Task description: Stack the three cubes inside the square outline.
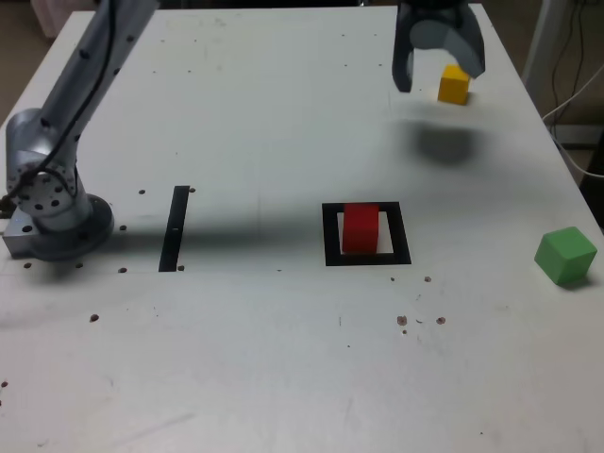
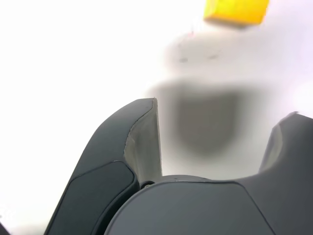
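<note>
"Where is the red block (image 1: 360,228)?"
"On the table (image 1: 236,349), inside the black square (image 1: 333,259), toward its left side in the exterior view."
"And the pincer (image 1: 444,83)?"
"Released, its jaws wide apart and nothing between them, up above the table near the yellow block (image 1: 454,85)."
"The green block (image 1: 565,256)?"
"On the table, well apart from the square, near the exterior view's right edge."

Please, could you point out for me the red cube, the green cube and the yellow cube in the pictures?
Red cube (image 1: 360,229): exterior view, its top face.
Green cube (image 1: 565,255): exterior view, middle of its visible body.
Yellow cube (image 2: 236,10): wrist view, its visible part.
</note>
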Motion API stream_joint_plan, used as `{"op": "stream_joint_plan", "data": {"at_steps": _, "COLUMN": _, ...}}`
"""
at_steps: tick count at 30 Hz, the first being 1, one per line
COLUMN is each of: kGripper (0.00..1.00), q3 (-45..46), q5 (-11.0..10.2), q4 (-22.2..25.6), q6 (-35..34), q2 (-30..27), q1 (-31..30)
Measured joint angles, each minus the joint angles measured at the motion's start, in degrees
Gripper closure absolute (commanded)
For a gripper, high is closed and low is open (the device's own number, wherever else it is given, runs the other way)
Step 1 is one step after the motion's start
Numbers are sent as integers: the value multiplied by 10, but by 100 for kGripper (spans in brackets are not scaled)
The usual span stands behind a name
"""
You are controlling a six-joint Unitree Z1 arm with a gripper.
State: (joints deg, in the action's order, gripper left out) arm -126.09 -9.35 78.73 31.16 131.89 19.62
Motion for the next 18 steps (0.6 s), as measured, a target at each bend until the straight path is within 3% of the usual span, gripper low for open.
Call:
{"op": "stream_joint_plan", "data": {"at_steps": 10, "kGripper": 1, "q3": -166, "q5": 14, "q4": 82, "q6": 84, "q2": 77, "q1": 26}}
{"op": "stream_joint_plan", "data": {"at_steps": 18, "kGripper": 1, "q3": -266, "q5": 30, "q4": 112, "q6": 121, "q2": 138, "q1": 48}}
